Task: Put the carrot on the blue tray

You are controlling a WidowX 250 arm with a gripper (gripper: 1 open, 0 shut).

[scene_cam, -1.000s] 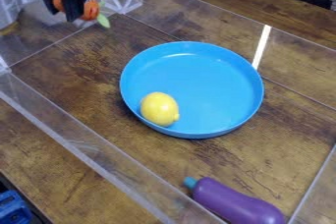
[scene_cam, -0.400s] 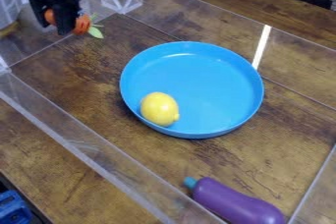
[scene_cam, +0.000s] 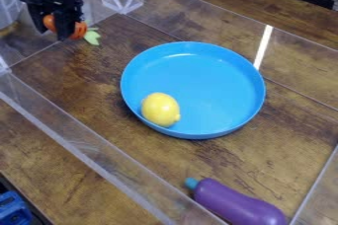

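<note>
The carrot [scene_cam: 82,33] shows as an orange bit with a green leafy top [scene_cam: 93,37], held at the far left of the table. My black gripper [scene_cam: 55,27] points down over it and is shut on the carrot, hiding most of its body. The blue tray [scene_cam: 231,120] sits in the middle of the table, well to the right of and nearer than the gripper.
A yellow lemon [scene_cam: 161,109] lies in the tray's near left part. A purple eggplant [scene_cam: 238,205] lies at the near edge. Clear plastic walls [scene_cam: 79,140] fence the wooden work area. A white strip [scene_cam: 263,46] lies behind the tray.
The gripper and carrot have shifted slightly left and toward the camera, and the wrist has rolled a little. The tray, lemon and eggplant have not moved.
</note>
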